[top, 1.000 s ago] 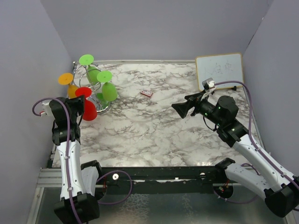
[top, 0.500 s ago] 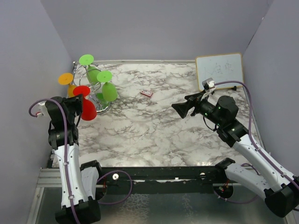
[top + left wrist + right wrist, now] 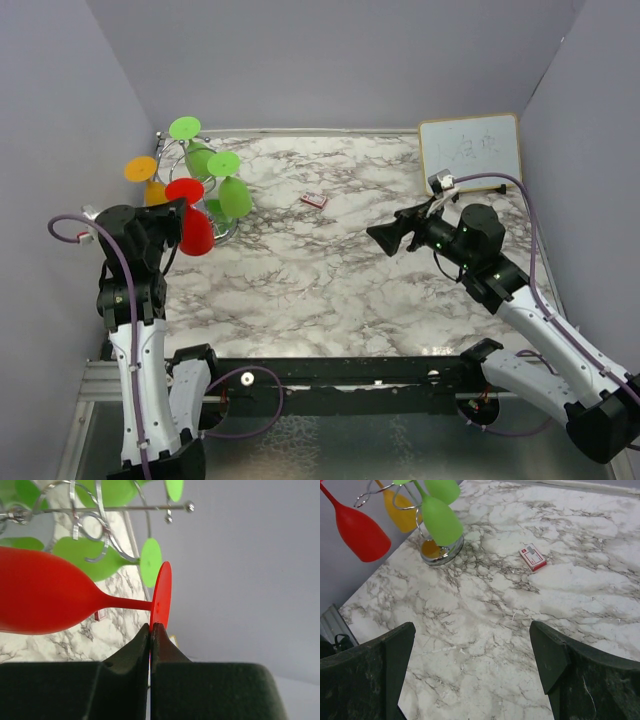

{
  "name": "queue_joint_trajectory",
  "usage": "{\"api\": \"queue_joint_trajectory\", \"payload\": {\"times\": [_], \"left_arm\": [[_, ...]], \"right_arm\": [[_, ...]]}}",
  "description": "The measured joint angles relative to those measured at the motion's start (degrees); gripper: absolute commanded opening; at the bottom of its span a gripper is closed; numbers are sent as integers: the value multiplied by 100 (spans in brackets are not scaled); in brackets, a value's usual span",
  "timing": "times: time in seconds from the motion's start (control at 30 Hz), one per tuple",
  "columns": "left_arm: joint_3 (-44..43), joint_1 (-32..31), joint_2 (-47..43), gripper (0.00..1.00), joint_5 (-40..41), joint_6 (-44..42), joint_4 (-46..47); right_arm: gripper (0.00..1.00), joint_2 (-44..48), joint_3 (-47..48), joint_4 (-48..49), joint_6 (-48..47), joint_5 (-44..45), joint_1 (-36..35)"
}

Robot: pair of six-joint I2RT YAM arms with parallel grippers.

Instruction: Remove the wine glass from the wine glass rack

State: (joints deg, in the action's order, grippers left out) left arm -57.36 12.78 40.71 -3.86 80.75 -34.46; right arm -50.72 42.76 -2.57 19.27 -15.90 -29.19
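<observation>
My left gripper (image 3: 172,212) (image 3: 151,628) is shut on the round foot (image 3: 162,597) of a red wine glass (image 3: 194,230) (image 3: 42,600), which hangs upside down with its bowl toward the table. The silver wire rack (image 3: 203,178) (image 3: 95,527) stands just behind it at the far left, with its round base (image 3: 440,552) on the marble. Two green glasses (image 3: 234,196) (image 3: 442,520) and an orange one (image 3: 150,186) (image 3: 402,512) hang on it. The red glass's stem looks clear of the wire arms. My right gripper (image 3: 385,237) (image 3: 472,640) is open and empty above the table's middle right.
A small red and white card (image 3: 314,200) (image 3: 533,558) lies on the marble table (image 3: 330,290) past the centre. A white board (image 3: 470,148) leans at the far right corner. Grey walls close in the left, back and right sides.
My left arm has risen, and the red glass it holds has shifted a little up and away from the rack's base. The right gripper has hardly moved.
</observation>
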Motion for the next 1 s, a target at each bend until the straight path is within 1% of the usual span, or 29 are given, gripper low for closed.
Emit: {"api": "queue_joint_trajectory", "payload": {"times": [0.07,0.1,0.2,0.27,0.37,0.43,0.53,0.7,0.8,0.9,1.0], "left_arm": [[4,-116,-4,0,-227,-138,269],[26,-186,-4,0,-398,-214,546],[299,-378,9,0,-1027,-385,1845],[520,-461,111,0,-1613,-479,2881],[490,-507,468,0,-2627,-739,4168],[363,-544,693,0,-3222,-970,4647],[254,-588,730,0,-3950,-1237,5097],[138,-833,518,0,-4717,-1681,5517],[61,-1051,433,0,-5090,-2006,5709],[61,-1349,317,0,-5436,-2385,5873],[190,-1668,101,0,-5751,-2863,6000]], "right_arm": [[100,-9,0,-61,2,0,0],[100,-15,0,-70,2,0,0],[99,-33,0,-79,20,-2,0],[100,-52,0,-81,44,-7,0],[100,-122,0,-81,96,-63,0],[100,-195,0,-81,146,-168,0],[99,-306,0,-76,219,-356,0],[99,-544,2,7,361,-796,0],[98,-752,122,13,358,-1207,0],[97,-1005,450,37,354,-1858,0],[96,-1362,1097,11,361,-2588,0]]}}
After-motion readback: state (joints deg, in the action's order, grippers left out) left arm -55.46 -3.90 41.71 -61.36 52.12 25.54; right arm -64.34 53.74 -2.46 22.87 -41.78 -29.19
